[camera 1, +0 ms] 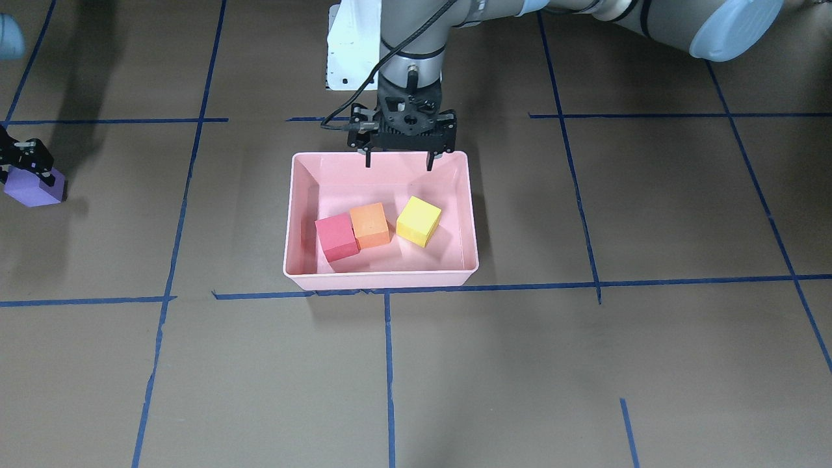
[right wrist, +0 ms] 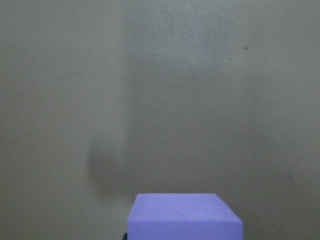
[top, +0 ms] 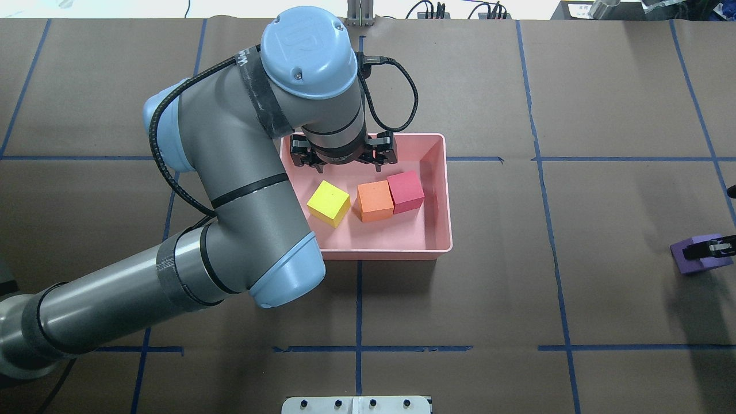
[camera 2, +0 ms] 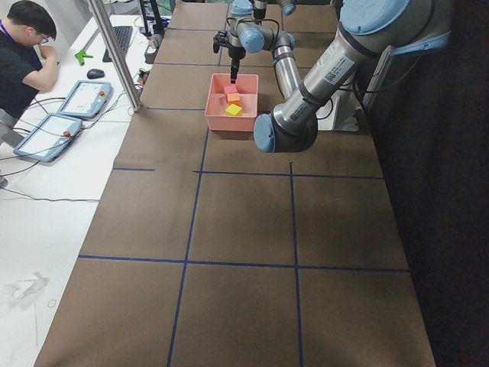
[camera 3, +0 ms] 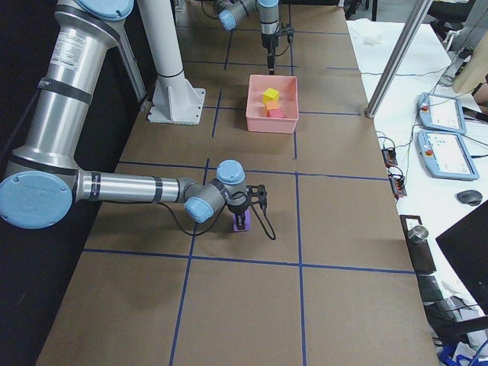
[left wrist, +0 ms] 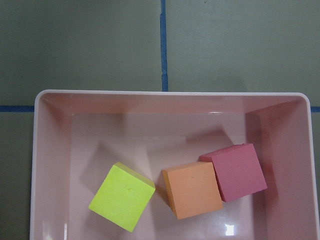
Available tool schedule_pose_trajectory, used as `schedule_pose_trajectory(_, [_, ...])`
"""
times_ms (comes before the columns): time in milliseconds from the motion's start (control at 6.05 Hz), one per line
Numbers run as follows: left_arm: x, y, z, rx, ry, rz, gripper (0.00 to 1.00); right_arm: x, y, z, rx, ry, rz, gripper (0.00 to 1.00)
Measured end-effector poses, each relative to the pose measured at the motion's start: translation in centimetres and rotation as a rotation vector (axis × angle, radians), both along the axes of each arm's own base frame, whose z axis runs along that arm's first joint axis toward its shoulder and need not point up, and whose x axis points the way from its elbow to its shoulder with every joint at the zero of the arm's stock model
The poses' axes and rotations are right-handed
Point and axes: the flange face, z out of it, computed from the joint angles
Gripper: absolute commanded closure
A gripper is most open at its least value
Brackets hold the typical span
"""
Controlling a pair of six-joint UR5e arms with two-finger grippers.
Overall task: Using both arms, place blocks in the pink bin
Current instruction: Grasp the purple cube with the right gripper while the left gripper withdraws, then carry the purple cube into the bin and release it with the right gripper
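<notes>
So: L tool [camera 1: 398,161] spread, empty, over pink bin [camera 1: 380,279]; red block [camera 1: 337,237], orange block [camera 1: 370,225], yellow-green block [camera 1: 418,221] lie inside. R tool [top: 712,248] pinches purple block [camera 1: 36,190], well apart from bin.

Your table [top: 621,86] wears brown paper gridded with blue tape [top: 359,299]. In the left view's upper left, your white desk [camera 2: 46,222] carries two pendants [camera 2: 84,98], a keyboard [camera 2: 122,38] and a mouse [camera 2: 95,73], beside a metal post [camera 2: 114,53].
</notes>
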Motion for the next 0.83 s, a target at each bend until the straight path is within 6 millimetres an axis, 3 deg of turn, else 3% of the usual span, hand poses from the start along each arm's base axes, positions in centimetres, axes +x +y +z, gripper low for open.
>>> schedule_pose_trajectory(331, [-9.4,-3.4,7.1,0.100,-0.109,0.113,0.00,-2.3,-3.2,-8.4,-0.003,-0.005,0.002,0.84])
schedule_pose_trajectory(496, [-15.2,-6.2,12.2,0.124,-0.151,0.176,0.00,-4.0,-5.6,-14.5,-0.021,0.002,0.007,0.84])
schedule_pose_trajectory(827, [-29.5,-10.2,23.8,0.135,-0.198,0.255,0.00,-7.1,-9.7,-26.8,-0.070,0.019,0.012,0.84])
